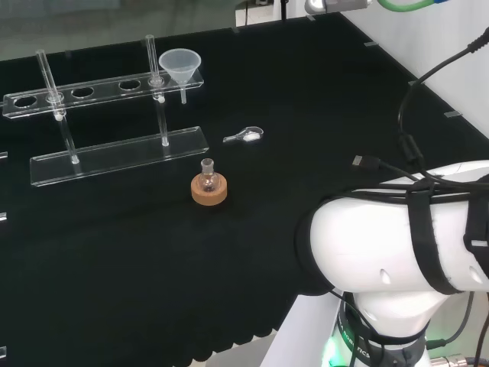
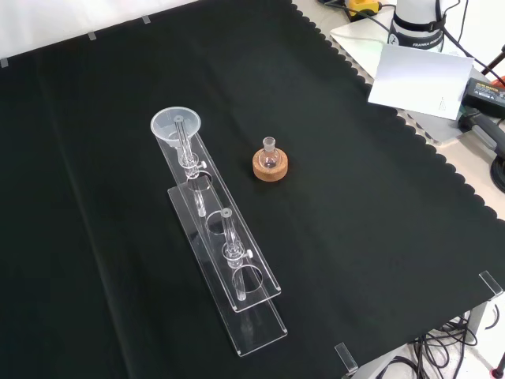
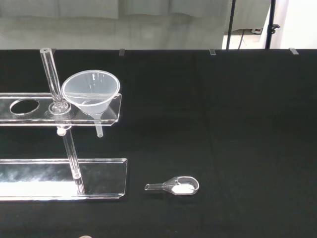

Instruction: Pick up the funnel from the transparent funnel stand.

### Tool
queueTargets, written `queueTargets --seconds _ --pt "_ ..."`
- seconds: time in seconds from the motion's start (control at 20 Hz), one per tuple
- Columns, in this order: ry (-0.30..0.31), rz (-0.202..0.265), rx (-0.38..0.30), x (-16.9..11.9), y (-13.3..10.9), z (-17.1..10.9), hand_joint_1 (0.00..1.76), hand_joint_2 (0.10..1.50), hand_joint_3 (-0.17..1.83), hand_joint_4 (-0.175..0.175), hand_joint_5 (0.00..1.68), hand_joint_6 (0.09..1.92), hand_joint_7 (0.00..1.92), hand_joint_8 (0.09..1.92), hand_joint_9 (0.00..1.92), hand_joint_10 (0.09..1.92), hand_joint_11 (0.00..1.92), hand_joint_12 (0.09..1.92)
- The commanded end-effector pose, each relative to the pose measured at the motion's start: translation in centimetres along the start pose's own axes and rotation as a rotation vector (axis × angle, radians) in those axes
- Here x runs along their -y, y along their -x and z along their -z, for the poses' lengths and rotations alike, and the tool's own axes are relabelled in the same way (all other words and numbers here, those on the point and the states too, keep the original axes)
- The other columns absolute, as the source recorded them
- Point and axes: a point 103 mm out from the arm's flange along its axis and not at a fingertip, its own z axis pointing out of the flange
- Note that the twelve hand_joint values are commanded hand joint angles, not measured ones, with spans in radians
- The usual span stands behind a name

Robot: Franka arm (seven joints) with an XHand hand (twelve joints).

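Since the funnel [image 1: 180, 65] sits untouched in the stand [image 1: 99, 92], the reach comes first; the hand's state I cannot tell, but the funnel lies some way off from it, to the left in the wrist view.

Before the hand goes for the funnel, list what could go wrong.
1. The clear plastic funnel sits in the end hole of the transparent stand's upper shelf, right beside an upright glass post; fingers could strike the post and shift the stand.
2. Its stem hangs through the hole, so a sideways pull may catch it.
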Motion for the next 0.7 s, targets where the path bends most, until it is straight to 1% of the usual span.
queueTargets --seconds 0.05,0.1,0.25,0.3,0.5,0.55,0.6,0.7 --pt "0.014 0.001 0.015 0.1 -0.5 0.0 0.1 1.03 0.51 0.038 0.13 0.15 0.07 0.31 0.24 0.36 0.08 1.26" --pt "0.018 0.001 0.013 0.1 -1.1 0.0 0.05 1.07 0.49 0.043 0.12 0.09 0.03 0.28 0.18 0.4 0.04 1.26" --pt "0.027 0.002 0.013 0.5 -3.1 0.0 0.0 1.11 0.46 0.047 0.11 0.09 0.0 0.25 0.11 0.46 0.0 1.25" --pt "0.028 -0.001 0.011 0.5 -3.3 0.0 0.0 1.12 0.46 0.047 0.11 0.09 0.0 0.24 0.11 0.46 0.0 1.25" --pt "0.027 -0.016 0.009 0.2 -3.2 0.0 0.0 1.12 0.46 0.047 0.11 0.09 0.0 0.24 0.1 0.47 0.0 1.25" --pt "0.023 -0.044 0.024 0.0 -3.2 -0.1 0.0 1.12 0.46 0.047 0.11 0.09 0.0 0.24 0.1 0.47 0.0 1.25" --pt "0.021 -0.054 0.025 -0.2 -3.1 -0.1 0.0 1.12 0.46 0.047 0.11 0.09 0.0 0.24 0.1 0.47 0.0 1.25" --pt "0.025 -0.059 0.012 -0.6 -2.9 -0.5 0.0 1.12 0.46 0.047 0.12 0.09 0.0 0.24 0.1 0.48 0.0 1.25"
